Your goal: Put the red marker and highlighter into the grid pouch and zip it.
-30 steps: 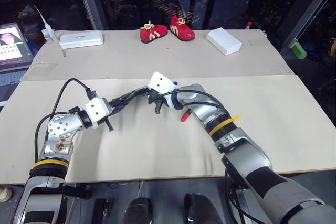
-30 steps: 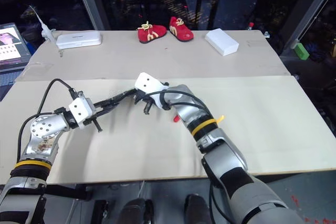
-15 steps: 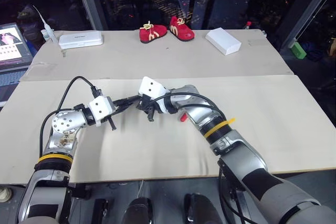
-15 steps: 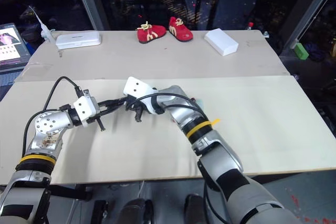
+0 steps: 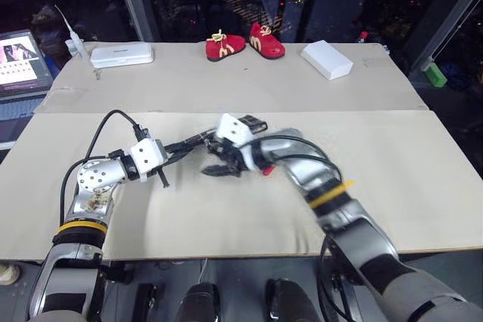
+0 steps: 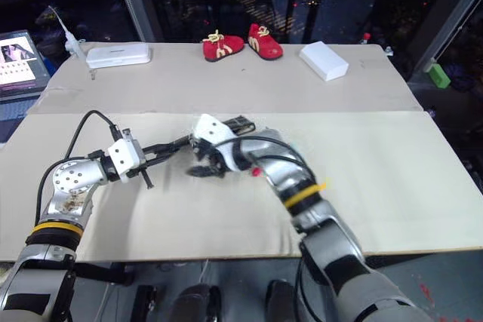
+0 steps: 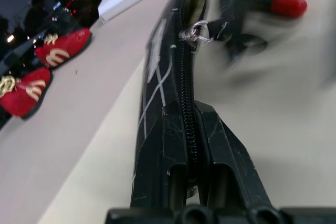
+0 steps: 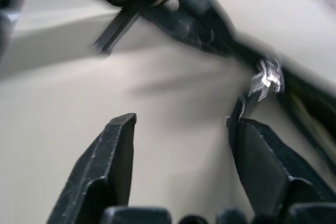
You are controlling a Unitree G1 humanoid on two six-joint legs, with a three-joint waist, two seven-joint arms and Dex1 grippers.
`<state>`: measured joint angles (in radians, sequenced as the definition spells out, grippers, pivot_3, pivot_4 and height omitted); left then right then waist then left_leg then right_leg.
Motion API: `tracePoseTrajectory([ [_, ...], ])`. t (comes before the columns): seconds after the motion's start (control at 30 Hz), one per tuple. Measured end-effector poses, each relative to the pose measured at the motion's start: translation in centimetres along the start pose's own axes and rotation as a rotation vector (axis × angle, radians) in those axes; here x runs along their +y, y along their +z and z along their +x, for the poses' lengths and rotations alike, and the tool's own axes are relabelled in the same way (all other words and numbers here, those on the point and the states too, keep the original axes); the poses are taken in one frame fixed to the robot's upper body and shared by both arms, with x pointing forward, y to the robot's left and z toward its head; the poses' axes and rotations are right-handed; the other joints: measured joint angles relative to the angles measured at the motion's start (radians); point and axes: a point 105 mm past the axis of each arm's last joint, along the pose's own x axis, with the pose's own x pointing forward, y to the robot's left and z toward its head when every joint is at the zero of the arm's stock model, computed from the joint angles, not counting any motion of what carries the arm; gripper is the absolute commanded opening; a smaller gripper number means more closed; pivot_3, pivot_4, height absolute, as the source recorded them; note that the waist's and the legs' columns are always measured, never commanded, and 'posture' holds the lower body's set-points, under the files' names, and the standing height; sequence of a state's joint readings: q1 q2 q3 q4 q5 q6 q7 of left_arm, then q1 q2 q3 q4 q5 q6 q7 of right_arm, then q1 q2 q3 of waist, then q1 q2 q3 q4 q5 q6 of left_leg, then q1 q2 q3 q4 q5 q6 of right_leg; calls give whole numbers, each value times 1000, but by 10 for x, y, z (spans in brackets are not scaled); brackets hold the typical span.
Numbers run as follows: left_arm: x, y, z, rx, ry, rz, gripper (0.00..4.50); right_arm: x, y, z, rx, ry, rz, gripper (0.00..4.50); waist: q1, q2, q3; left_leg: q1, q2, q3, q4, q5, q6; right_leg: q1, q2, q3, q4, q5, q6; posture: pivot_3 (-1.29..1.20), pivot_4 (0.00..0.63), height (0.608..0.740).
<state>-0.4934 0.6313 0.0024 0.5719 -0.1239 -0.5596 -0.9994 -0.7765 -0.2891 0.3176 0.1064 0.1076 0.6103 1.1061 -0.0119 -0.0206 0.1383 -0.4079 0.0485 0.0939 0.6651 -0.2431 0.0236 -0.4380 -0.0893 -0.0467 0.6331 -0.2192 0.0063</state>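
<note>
We hold the pouch (image 5: 198, 139) on edge at the middle of the table (image 5: 423, 179). Our left gripper (image 5: 175, 148) is clenched on its near end, zipper line uppermost. Our right gripper (image 5: 219, 170) sits at about four o'clock from the left one, fingers (image 8: 118, 156) spread and grasping nothing. The marker's (image 5: 266, 170) red end shows at three o'clock from that gripper, by the right wrist. We cannot tell whether its body is in the pouch or lying beside it. We cannot pick out the highlighter.

We judge the step in hand to be working the zipper. To do it well, we should keep the left clamp firm and the pouch taut. The right fingers should go squarely around the pull (image 8: 268, 77) and close fully before any drag. The drag should then follow the line of the teeth, not cut across them. If the marker is outside, it should go in before the zipper closes.

The head views give the layout, with the shoes (image 5: 243, 43) at twelve o'clock, but show the pouch as a thin dark strip. The left wrist view shows the teeth running between the clamped fingers (image 7: 226, 150) and the pull further along. The right wrist view shows the open gap and the pull just off one finger, apparently not gripped.
</note>
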Motion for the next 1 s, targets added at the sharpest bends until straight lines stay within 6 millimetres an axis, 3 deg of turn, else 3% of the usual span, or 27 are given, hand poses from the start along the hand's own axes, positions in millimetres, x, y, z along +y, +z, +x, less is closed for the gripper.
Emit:
tracePoseTrajectory([
  [0.13, -1, 4, 1, -13, 1, 10, 0, 28, 21, -40, -104, 39, -37, 2879, -3, 0, 0, 3, 1, -1, 0, 0, 0, 0, 1, 0, -2, 0, 0, 0, 150, 740],
  [0.2, -4, 5, 1, -18, -1, 11, 0, 28, 27, -60, -134, -26, -47, 2879, -4, 0, 0, 5, 1, 0, 0, 0, 0, 2, 1, 1, -2, 0, 0, 0, 150, 740],
  [0.27, -6, 5, 1, -18, -1, 4, 0, 15, 26, -75, -139, -157, -26, 2879, -3, 0, 0, 6, 1, 0, 0, 0, 0, 3, 1, 1, -2, 0, 0, 0, 150, 740],
  [0.3, -9, 4, -1, -15, -1, -4, 0, -1, 22, -87, -134, -296, 15, 2879, -3, 0, 0, 8, 0, 1, 0, 0, -1, 4, 1, 1, -1, 0, 0, 0, 150, 740],
  [0.4, -13, 3, -3, -16, 4, -20, 0, -43, -3, -138, -46, -729, 114, 2879, 3, -1, 0, 7, 0, 1, 0, 0, -1, 4, 0, 1, -2, 0, 0, 0, 150, 740],
  [0.5, -12, 3, -6, -13, 22, -29, 0, -43, -36, -160, 27, -911, 222, 2879, 9, -1, 0, 4, 0, 1, -1, 0, -1, 1, 1, 1, -3, 0, 0, 0, 150, 740],
  [0.6, -11, 3, -6, -14, 30, -27, 0, -28, -57, -153, 68, -939, 308, 2879, 6, -1, 0, 3, 0, 1, -1, 0, -1, 0, 1, 2, -3, 0, 0, 0, 150, 740],
  [0.7, -11, 4, -6, -17, 33, -26, 0, -21, -57, -140, 42, -954, 350, 2879, -3, -1, 0, 6, 0, 1, -1, 0, 0, 3, 1, 4, -2, 0, 0, 0, 150, 740],
  [1.0, -5, 6, 0, -32, 52, -30, 0, -29, -70, -111, 84, -1023, 414, 2879, -2, -1, 0, 7, -1, 0, -1, 0, 0, 5, 1, 3, -4, 0, 0, 0, 150, 740],
])
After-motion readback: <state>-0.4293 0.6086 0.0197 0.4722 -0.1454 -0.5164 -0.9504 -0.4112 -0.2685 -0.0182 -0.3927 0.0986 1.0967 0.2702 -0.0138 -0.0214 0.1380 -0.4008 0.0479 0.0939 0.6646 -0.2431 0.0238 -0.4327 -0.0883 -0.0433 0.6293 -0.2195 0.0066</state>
